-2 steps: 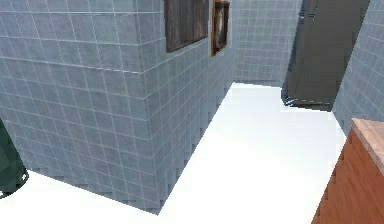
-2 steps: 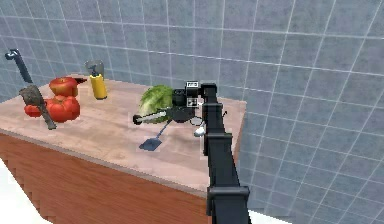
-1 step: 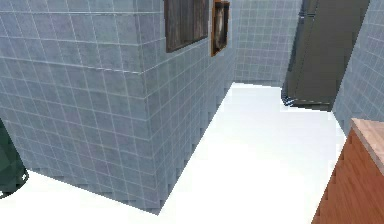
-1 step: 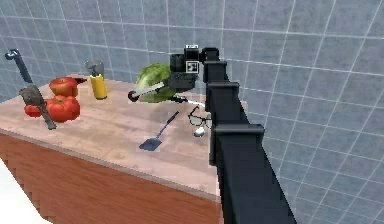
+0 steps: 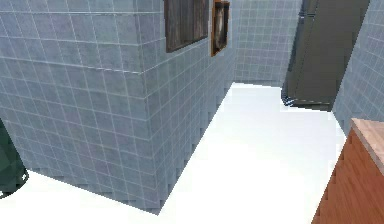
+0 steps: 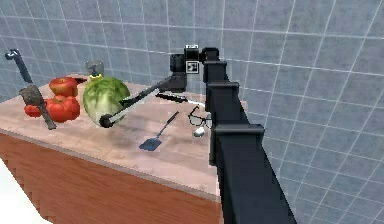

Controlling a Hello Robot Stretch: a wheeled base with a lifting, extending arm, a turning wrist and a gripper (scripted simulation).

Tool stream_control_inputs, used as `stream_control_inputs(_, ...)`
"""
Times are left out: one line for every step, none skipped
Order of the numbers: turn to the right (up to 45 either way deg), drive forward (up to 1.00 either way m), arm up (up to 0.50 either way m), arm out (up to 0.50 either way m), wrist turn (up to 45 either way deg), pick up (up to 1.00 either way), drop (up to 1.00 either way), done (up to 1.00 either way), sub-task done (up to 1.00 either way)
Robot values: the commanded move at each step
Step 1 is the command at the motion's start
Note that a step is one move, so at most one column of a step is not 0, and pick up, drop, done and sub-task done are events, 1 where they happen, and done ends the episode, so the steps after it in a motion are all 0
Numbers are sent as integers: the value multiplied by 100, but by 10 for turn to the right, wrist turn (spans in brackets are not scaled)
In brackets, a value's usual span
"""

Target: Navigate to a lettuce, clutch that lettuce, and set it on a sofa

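The end effector (image 6: pixel 110 120) reaches across the bench (image 6: pixel 120 165). The lettuce (image 6: pixel 103 95) sits on the bench at its fingertips. Whether the end effector holds anything cannot be determined. Tomatoes (image 6: pixel 62 100) lie beyond the lettuce.

Light: bright and even in both views | floor (image 5: pixel 250 130): washed almost white | tiled wall (image 5: pixel 70 100): duller, its corner edge leans in the forward view | countertop (image 6: pixel 110 148): softly lit, matte
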Motion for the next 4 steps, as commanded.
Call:
stream_control_inputs(0, 0, 0, 0, -420, 0, 0, 0, 0)
stream_control_inputs(0, 0, 0, -40, 0, 0, 0, 0, 0)
stream_control_inputs(-450, 0, 0, 0, 0, 0, 0, 0, 0)
stream_control_inputs(-450, 0, 0, 0, 0, 0, 0, 0, 0)
